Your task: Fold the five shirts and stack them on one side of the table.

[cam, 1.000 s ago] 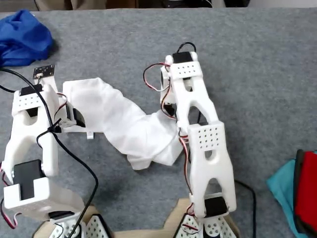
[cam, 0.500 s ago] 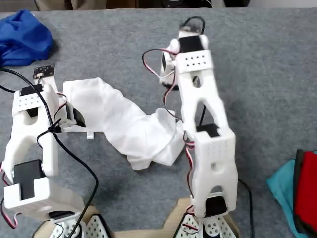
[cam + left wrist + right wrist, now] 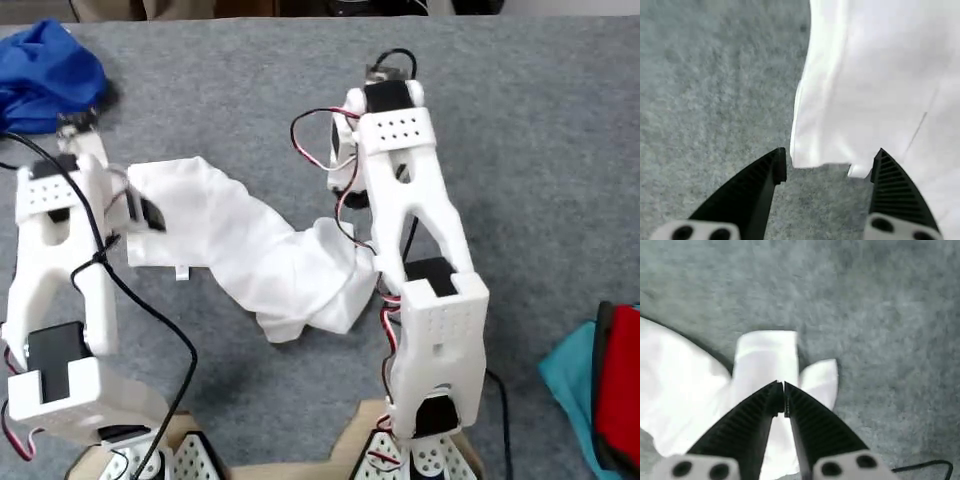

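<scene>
Since the last frame the left arm (image 3: 60, 240) has shifted toward the table's (image 3: 520, 150) far edge, and the right arm (image 3: 415, 220) has stretched out. Wrist views settle the jaws — left gripper (image 3: 830, 157) released, straddling the white shirt's (image 3: 250, 250) edge mid-table; right gripper (image 3: 784, 386) clenched on nothing. From above I count five garments: white shirt, blue shirt (image 3: 45, 75), teal cloth, black cloth, red cloth (image 3: 620, 370).

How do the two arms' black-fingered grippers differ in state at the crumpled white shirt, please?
The left gripper is open, straddling a corner of the crumpled white shirt; the right gripper is shut, holding nothing. Both have black ribbed fingers.
</scene>
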Controlling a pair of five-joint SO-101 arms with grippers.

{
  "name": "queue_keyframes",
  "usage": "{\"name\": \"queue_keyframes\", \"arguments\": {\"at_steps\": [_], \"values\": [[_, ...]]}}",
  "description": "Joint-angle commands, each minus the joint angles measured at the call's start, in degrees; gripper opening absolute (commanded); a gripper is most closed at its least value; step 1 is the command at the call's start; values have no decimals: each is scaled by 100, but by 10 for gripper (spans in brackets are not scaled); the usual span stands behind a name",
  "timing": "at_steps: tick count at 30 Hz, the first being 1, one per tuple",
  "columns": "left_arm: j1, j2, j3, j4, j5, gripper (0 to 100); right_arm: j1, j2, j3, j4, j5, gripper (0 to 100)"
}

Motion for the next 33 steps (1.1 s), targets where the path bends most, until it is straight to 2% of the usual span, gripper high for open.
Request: {"name": "queue_keyframes", "arguments": {"at_steps": [1,7,12,14,18,22,25,28,33], "values": [[325,136,-1108,396,334,280,268,-382,75,18,0,5],[949,1200,-1916,835,545,275,382,-382,84,9,0,5],[791,2273,-2488,730,897,274,382,-382,84,35,62,5],[695,2607,-2796,862,967,274,382,-382,84,35,308,5],[492,2958,-3560,1626,404,274,479,-382,84,35,519,5],[-62,3029,-4554,2259,-237,274,716,-382,84,35,519,5],[-378,3099,-4967,2040,-360,274,857,-382,84,18,501,5],[-352,3345,-5029,1538,-299,274,884,-338,84,-158,501,5],[-123,3996,-5090,826,519,274,848,84,31,-536,501,5]]}}
